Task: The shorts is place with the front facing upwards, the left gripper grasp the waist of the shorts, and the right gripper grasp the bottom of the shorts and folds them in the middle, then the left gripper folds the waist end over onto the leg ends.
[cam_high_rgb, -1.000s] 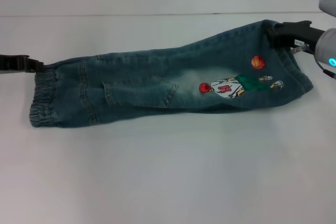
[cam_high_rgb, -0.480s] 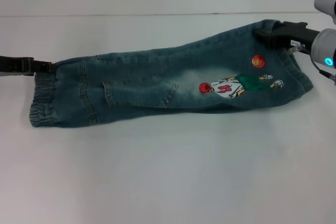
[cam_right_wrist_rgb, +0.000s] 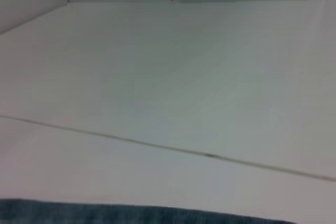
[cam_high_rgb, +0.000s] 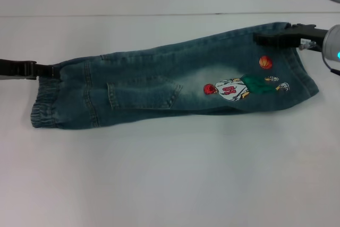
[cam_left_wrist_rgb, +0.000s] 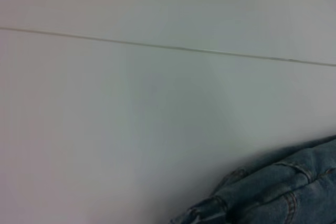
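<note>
The blue denim shorts point(cam_high_rgb: 159, 86) lie folded lengthwise across the white table, pocket and cartoon patch facing up, with the elastic waist at the left and the leg ends at the right. My left gripper point(cam_high_rgb: 49, 70) comes in from the left edge and is shut on the far corner of the waist. That bunched corner of the shorts point(cam_left_wrist_rgb: 273, 192) shows in the left wrist view. My right gripper point(cam_high_rgb: 261, 38) reaches in from the right and is open at the far edge of the leg ends. The right wrist view shows only a strip of the shorts point(cam_right_wrist_rgb: 131, 214).
The white table point(cam_high_rgb: 170, 174) stretches wide in front of the shorts. A thin seam point(cam_high_rgb: 159, 14) runs across behind them, with a white wall beyond. Nothing else stands on the surface.
My left gripper has moved right, carrying the waist corner a little with it. My right gripper has stayed at the far edge of the leg ends. The shorts have shifted slightly rightward.
</note>
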Controlling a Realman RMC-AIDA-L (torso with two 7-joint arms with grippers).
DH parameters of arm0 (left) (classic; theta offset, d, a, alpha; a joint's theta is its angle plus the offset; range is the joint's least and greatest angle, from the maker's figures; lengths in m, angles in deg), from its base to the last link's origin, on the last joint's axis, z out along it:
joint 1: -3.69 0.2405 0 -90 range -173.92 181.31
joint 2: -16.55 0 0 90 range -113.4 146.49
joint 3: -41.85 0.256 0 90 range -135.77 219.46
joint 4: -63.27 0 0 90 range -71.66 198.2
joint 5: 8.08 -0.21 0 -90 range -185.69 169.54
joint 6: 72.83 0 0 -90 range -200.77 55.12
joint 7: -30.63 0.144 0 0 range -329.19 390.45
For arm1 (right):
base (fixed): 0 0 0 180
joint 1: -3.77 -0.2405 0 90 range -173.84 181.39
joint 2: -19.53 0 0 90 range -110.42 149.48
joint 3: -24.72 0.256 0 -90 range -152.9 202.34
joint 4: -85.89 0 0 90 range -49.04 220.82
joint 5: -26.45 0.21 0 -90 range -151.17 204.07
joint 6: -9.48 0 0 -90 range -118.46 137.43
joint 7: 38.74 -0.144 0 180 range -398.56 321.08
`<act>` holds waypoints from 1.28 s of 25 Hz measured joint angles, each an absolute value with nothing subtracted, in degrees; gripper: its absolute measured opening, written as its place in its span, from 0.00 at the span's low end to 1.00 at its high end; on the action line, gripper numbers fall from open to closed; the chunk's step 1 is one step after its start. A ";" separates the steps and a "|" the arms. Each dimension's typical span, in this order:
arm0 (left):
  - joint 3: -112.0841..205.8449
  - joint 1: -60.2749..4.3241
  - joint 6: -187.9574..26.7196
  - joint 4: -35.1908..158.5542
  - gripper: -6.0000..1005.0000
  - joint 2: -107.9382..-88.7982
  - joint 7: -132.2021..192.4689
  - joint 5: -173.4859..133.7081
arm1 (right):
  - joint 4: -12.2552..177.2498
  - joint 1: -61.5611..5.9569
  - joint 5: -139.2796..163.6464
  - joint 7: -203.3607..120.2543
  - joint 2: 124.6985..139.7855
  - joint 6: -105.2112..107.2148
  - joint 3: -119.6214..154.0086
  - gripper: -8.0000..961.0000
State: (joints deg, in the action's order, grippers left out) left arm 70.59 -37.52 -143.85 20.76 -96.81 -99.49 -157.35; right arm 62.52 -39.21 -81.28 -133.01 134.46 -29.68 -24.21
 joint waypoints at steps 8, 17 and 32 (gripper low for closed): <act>70.59 -37.26 -144.74 20.80 0.70 -96.83 -99.26 -156.94 | 60.55 -40.66 -83.93 -148.86 129.77 -36.59 -33.61 0.98; 70.51 -37.02 -145.53 20.73 0.70 -96.98 -99.19 -156.67 | 53.32 -44.38 -105.53 -167.17 129.56 -41.70 -33.07 0.97; 70.04 -34.70 -153.49 14.03 0.69 -96.81 -96.47 -151.93 | 50.91 -44.98 -113.27 -171.92 129.38 -50.45 -25.03 0.97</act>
State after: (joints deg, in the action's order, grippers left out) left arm 70.04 -34.70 -153.49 14.03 -96.81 -96.47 -151.93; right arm 50.91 -44.98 -113.27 -171.92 129.38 -50.45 -25.03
